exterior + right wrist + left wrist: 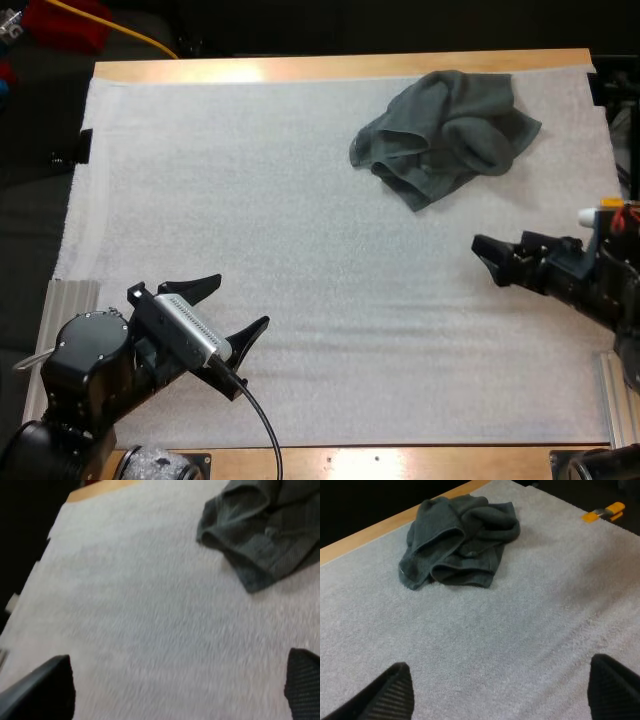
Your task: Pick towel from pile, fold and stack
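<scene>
One crumpled dark grey-green towel (445, 135) lies on the white mat near the far right corner. My left gripper (240, 302) hovers over the near left of the mat, open and holding nothing, far from the towel. In the left wrist view the towel (457, 542) lies well beyond the left gripper (505, 695), whose fingers stand wide apart. My right gripper (487, 260) is at the right side, a short way nearer than the towel, pointing left. Its wrist view shows the towel (260, 535) ahead of the open right gripper (175, 690), with bare mat between.
The white mat (300, 200) covers most of the table. A strip of wooden table edge (300, 68) runs along the far side. Ribbed metal rails sit at the near left (70, 300) and near right (615, 400) edges.
</scene>
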`<move>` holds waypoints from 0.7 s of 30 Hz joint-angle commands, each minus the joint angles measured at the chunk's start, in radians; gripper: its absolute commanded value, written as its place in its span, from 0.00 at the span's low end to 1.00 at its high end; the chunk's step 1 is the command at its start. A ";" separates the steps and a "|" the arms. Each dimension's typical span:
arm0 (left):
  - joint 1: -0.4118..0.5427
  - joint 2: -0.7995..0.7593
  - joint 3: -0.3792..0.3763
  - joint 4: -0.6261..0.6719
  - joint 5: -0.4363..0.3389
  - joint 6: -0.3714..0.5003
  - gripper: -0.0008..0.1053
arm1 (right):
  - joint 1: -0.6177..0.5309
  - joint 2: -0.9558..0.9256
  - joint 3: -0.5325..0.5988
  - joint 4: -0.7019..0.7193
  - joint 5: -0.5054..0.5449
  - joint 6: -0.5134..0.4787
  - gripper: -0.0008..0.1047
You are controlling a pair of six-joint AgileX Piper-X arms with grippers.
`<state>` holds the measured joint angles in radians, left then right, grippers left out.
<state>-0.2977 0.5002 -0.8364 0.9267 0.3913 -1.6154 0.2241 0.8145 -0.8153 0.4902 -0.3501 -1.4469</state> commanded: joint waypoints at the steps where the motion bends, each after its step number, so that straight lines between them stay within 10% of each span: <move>1: -0.002 0.000 -0.008 -0.014 0.001 0.001 0.66 | 0.002 0.012 -0.012 -0.032 0.042 0.019 0.79; 21: -0.002 0.000 -0.008 -0.014 0.003 -0.005 0.66 | -0.005 0.437 -0.231 -0.060 0.268 0.029 0.75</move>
<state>-0.2977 0.5002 -0.8364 0.9267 0.3913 -1.6154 0.2221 1.2513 -1.0375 0.4361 -0.0893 -1.4148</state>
